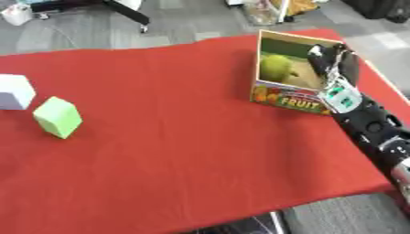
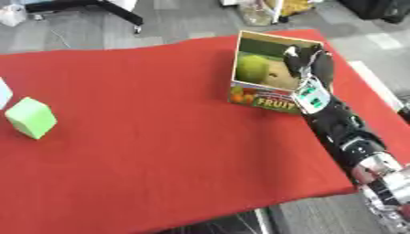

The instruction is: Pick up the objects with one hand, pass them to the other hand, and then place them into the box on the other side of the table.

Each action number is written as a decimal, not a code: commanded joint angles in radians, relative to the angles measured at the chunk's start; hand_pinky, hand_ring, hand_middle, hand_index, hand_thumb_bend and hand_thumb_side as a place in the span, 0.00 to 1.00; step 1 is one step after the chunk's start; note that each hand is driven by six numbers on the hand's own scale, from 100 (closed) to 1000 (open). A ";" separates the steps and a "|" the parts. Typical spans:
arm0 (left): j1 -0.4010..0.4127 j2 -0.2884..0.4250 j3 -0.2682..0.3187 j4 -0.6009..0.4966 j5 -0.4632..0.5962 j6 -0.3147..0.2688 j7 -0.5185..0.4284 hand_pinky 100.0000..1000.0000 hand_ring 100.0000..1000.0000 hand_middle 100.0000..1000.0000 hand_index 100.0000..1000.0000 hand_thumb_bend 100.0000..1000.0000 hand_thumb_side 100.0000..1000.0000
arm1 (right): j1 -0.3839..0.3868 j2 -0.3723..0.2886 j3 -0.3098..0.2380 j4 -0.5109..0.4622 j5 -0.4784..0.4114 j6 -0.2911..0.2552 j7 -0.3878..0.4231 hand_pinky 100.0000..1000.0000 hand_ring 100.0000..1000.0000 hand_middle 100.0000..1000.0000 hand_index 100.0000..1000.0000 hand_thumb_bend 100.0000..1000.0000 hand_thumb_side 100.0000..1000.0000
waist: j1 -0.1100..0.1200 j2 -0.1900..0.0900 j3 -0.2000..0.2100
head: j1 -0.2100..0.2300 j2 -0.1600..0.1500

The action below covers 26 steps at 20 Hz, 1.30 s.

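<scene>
A cardboard box (image 1: 290,102) with "FRUIT" printed on its front wall stands at the right of the red tablecloth. A green round fruit (image 1: 276,67) lies inside it, against the left wall. My right hand (image 1: 330,64) hangs over the box's right side, half open, with its fingers curled and pointing about level. It stays apart from the fruit. At the far left a light green block (image 1: 57,117) rests on the cloth with a white block (image 1: 14,91) just behind it. My left hand shows in no view.
The red cloth (image 1: 184,151) covers the whole table, whose near edge runs along the bottom right. Grey floor, chair legs and a few things lie beyond the far edge. My right forearm (image 2: 344,128) stretches along the table's right side.
</scene>
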 commanded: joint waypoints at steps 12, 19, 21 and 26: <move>-0.001 0.032 0.002 -0.017 -0.044 0.044 -0.012 0.77 0.59 0.58 0.70 0.00 0.76 | 0.204 -0.057 0.033 -0.710 -0.014 -0.060 0.029 0.33 0.46 0.56 0.87 0.00 0.48 | -0.006 -0.007 -0.011 | 0.058 -0.002; -0.012 0.088 0.001 -0.017 -0.131 0.103 -0.047 0.78 0.61 0.59 0.72 0.00 0.72 | 0.352 0.025 0.063 -1.159 0.179 -0.095 0.400 0.46 0.60 0.77 0.98 0.00 0.29 | 0.005 -0.009 -0.035 | 0.196 -0.002; -0.027 0.131 -0.009 -0.013 -0.162 0.118 -0.071 0.78 0.61 0.60 0.72 0.00 0.67 | 0.381 0.045 0.073 -1.225 0.235 -0.115 0.514 0.47 0.61 0.79 0.98 0.00 0.30 | 0.008 -0.013 -0.042 | 0.238 -0.002; -0.098 0.275 -0.061 0.020 -0.248 0.146 -0.166 0.78 0.62 0.62 0.75 0.03 0.60 | 0.418 0.089 0.107 -1.275 0.309 -0.150 0.640 0.47 0.61 0.79 0.99 0.00 0.28 | 0.009 -0.016 -0.059 | 0.297 -0.002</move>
